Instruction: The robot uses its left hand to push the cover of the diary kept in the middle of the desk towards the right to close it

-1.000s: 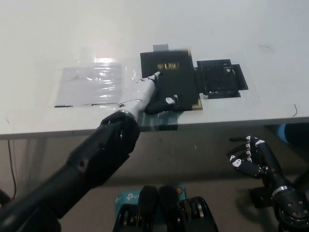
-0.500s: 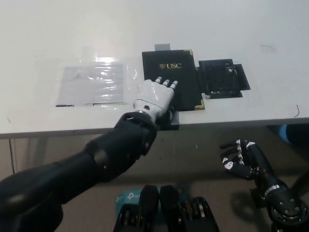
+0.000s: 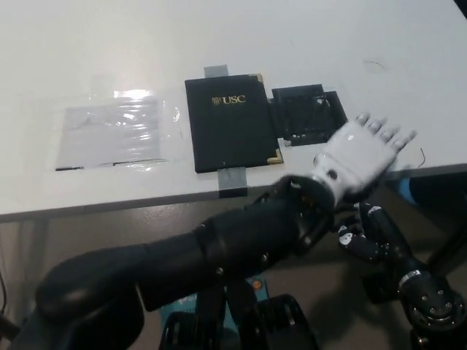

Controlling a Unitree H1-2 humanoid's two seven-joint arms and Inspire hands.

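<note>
Head view: the diary (image 3: 231,122) lies closed on the white desk (image 3: 328,44), its dark cover facing up with gold "USC" lettering, a strip of tape at its near edge. Left hand (image 3: 359,158) hovers over the desk's near right edge, well clear of the diary, fingers spread and empty. Right hand (image 3: 373,235) hangs below the desk edge, fingers curled loosely, holding nothing.

Closed diary (image 3: 232,122) lay flat mid-desk, black pad (image 3: 309,114) touching its right edge, plastic sleeve (image 3: 113,130) to its left, far desk (image 3: 306,36) bare, left hand (image 3: 359,155) over right edge.
</note>
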